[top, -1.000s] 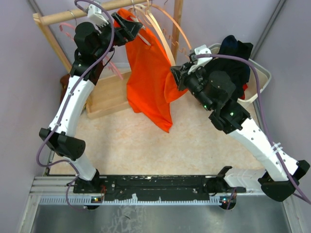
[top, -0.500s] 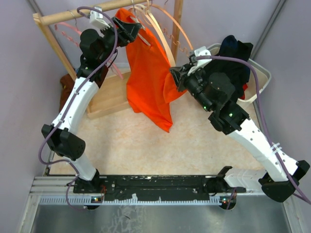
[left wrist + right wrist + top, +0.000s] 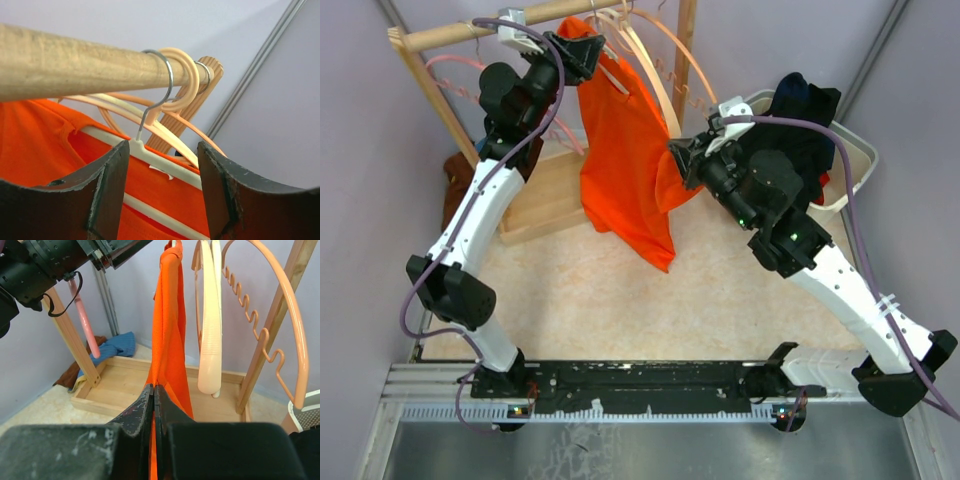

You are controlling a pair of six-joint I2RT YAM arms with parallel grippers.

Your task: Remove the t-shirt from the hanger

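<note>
Left end effector (image 3: 582, 52) is moving up from its spot a second ago and is now at the rod (image 3: 60, 70), fingers apart astride the white hanger (image 3: 165, 162) neck. Right end effector (image 3: 154, 392) is staying pinched on the orange t-shirt (image 3: 620, 150), which is hanging from that hanger. Judging: a hanger grasp is coming next.

**A:** Entry: type of place?

**B:** Robot lab test cell. Plain lavender panels (image 3: 350, 150) wall it in. A wooden garment rack (image 3: 450, 31) stands just above the left gripper (image 3: 585, 50), a laundry bin (image 3: 858, 150) just right of the right gripper (image 3: 678, 160) — arm bases bolted to a slotted metal rail (image 3: 430, 385).
</note>
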